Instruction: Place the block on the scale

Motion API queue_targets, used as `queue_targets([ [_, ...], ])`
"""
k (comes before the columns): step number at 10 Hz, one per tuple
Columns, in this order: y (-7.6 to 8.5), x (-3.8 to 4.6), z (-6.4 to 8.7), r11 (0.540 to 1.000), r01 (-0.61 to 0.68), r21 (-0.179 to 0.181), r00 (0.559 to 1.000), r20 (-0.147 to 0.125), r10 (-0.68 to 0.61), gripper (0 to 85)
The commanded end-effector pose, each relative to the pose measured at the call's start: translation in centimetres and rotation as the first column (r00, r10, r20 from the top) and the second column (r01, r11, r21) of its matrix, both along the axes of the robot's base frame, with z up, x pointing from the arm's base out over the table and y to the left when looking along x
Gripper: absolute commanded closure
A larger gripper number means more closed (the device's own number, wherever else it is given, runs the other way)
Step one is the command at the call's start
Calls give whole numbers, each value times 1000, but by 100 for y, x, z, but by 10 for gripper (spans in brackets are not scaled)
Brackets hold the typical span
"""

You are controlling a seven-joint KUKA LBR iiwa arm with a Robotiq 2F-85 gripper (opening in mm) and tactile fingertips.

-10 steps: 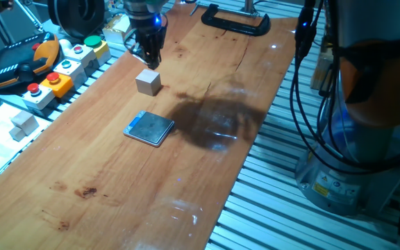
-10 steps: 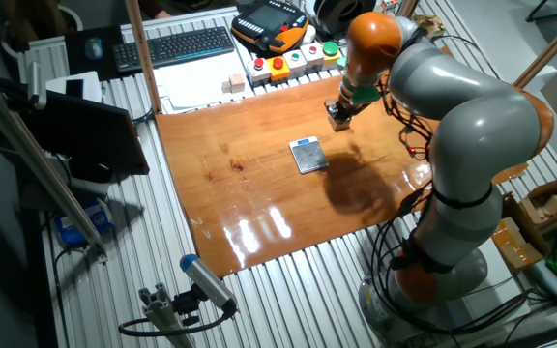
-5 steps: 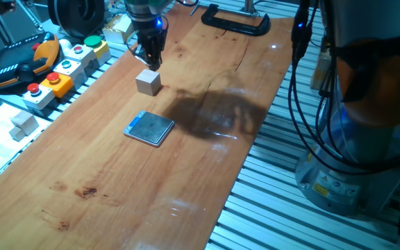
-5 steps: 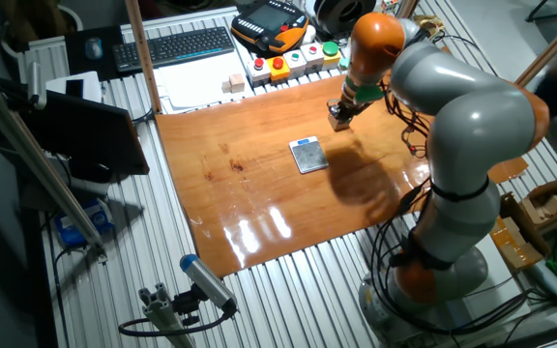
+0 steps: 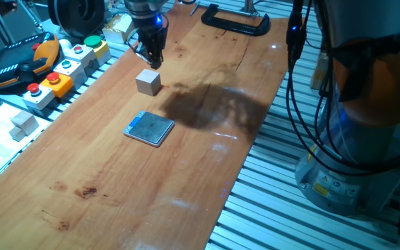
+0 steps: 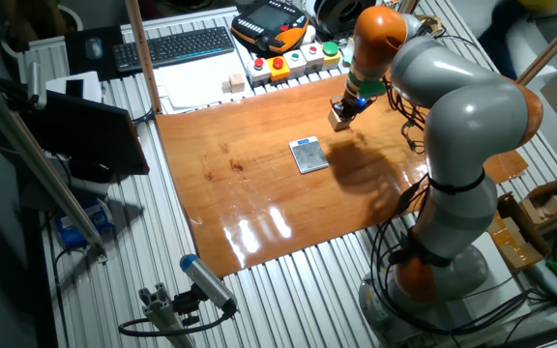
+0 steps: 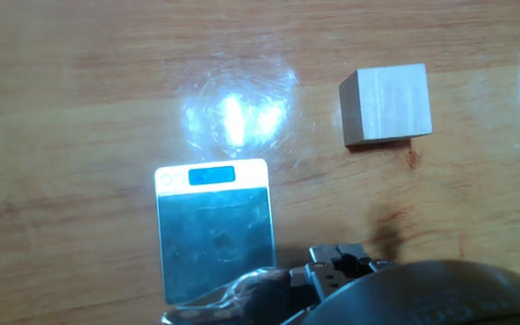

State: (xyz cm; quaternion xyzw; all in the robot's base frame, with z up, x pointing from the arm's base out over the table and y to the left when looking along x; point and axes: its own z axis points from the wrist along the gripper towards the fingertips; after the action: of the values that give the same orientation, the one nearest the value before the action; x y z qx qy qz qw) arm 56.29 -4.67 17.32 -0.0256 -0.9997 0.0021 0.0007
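The block point(image 5: 148, 82) is a pale beige wooden cube lying on the wooden table, free of the gripper. It also shows in the other fixed view point(image 6: 338, 118) and in the hand view point(image 7: 385, 105). The scale point(image 5: 149, 128) is a thin square with a grey-blue top, lying flat a little nearer than the block; it shows too in the other fixed view point(image 6: 308, 155) and the hand view point(image 7: 213, 231). My gripper point(image 5: 152, 58) hangs just above and behind the block, fingers closed and empty. Its fingertips show in the hand view.
Coloured button boxes point(image 5: 68, 69) line the table's left edge, with a whitish cube point(image 5: 24, 123) beside them on paper. A black clamp point(image 5: 235, 24) sits at the far end. A teach pendant point(image 5: 19, 62) and a keyboard point(image 6: 177, 46) lie beyond the table.
The gripper has shifted slightly down and away from the block while the arm's upper links swung. The block and the scale have not moved.
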Motion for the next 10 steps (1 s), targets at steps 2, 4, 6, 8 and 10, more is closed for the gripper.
queue_targets([
  [2, -3, 2, -7, 1000, -3, 1, 1000, 0, 3, 843],
  [4, -3, 2, -7, 1000, -19, 14, 1000, -4, 20, 843],
  [6, -3, 2, -7, 999, -16, 31, 1000, -16, 17, 843],
  [8, -3, 2, -7, 1000, 1, -22, 1000, -6, -1, 843],
  [10, -3, 2, -7, 999, 16, -47, 1000, 27, -14, 843],
])
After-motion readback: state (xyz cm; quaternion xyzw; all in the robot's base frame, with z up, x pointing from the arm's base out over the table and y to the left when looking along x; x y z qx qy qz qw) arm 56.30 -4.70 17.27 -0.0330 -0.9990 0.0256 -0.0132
